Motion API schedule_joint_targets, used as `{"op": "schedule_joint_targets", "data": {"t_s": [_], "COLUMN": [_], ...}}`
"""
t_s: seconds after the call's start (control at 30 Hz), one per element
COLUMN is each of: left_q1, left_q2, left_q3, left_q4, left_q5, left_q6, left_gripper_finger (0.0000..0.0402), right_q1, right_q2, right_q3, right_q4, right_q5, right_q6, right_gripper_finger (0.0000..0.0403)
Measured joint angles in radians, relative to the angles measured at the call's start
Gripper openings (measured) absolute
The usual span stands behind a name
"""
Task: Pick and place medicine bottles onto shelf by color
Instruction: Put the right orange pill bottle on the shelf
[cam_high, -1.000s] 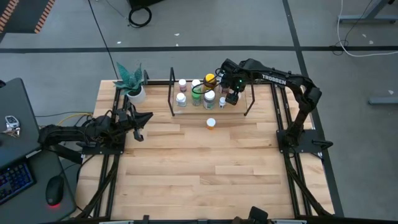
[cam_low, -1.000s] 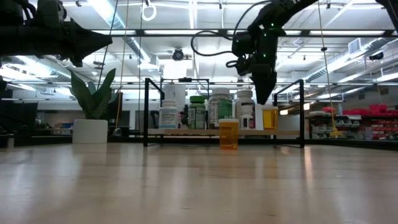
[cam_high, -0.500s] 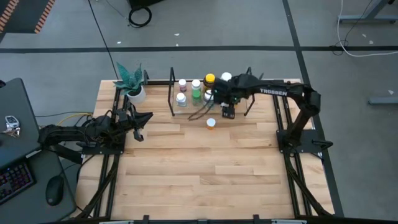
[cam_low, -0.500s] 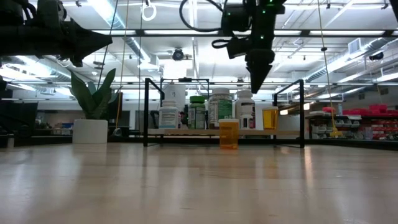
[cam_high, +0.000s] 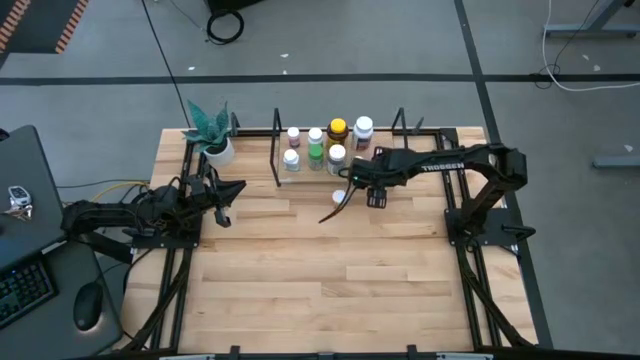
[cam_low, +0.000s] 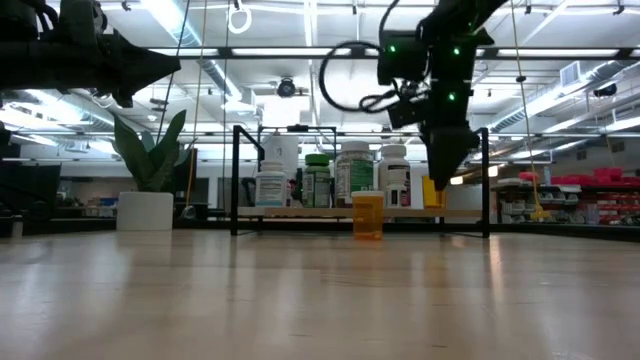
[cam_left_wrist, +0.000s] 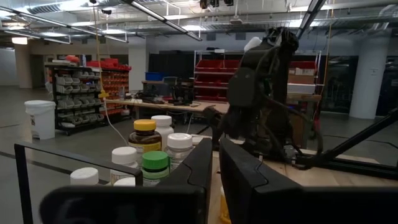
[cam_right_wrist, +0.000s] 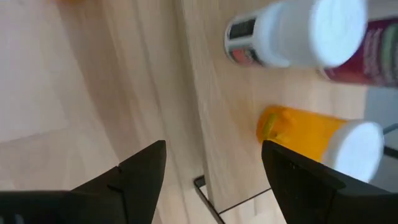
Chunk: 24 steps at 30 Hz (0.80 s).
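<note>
The shelf (cam_high: 340, 178) stands along the bench's (cam_high: 320, 290) far edge, just beside the plant pot (cam_high: 218, 150) at the far left corner. Nine bottles show on it. From above, white caps sit toward its left end, a green cap (cam_high: 316, 150) and a yellow cap (cam_high: 337, 127) in the middle, and another white cap (cam_high: 363, 126) near its right end — a grouping that looks meant to keep like colours together, though I cannot read every body colour from above.

One orange bottle (cam_low: 367, 214) is not yet on the shelf. It stands upright on the bench just in front of the shelf's middle, so it is probably the next one to be taken.

The right gripper (cam_low: 443, 175) hangs above the shelf's front edge, toward its right half, fingers pointing down. Its own camera looks past the two fingers (cam_right_wrist: 143, 169) standing well apart with nothing between them, over the shelf board, where another orange bottle (cam_right_wrist: 320, 138) and a purple-bodied one (cam_right_wrist: 311, 36) stand. Empty and spread, it seems ready for a fresh pick.

The left gripper (cam_high: 224, 195) waits raised near the bench's left edge, closed and holding nothing — clear of the working arm.
</note>
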Motion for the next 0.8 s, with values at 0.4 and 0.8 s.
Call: {"op": "schedule_joint_targets", "data": {"t_s": [0.4, 0.8], "left_q1": [0.0, 0.0], "left_q2": [0.0, 0.0], "left_q3": [0.0, 0.0], "left_q4": [0.0, 0.0], "left_q5": [0.0, 0.0], "left_q6": [0.0, 0.0], "left_gripper_finger": [0.0033, 0.0034], "right_q1": [-0.096, -0.177], "right_q2": [0.0, 0.001], "right_q3": [-0.034, -0.034], "right_q4": [0.054, 0.061], "right_q5": [-0.002, -0.011], "right_q6": [-0.016, -0.112], "right_gripper_finger": [0.0271, 0.0271]}}
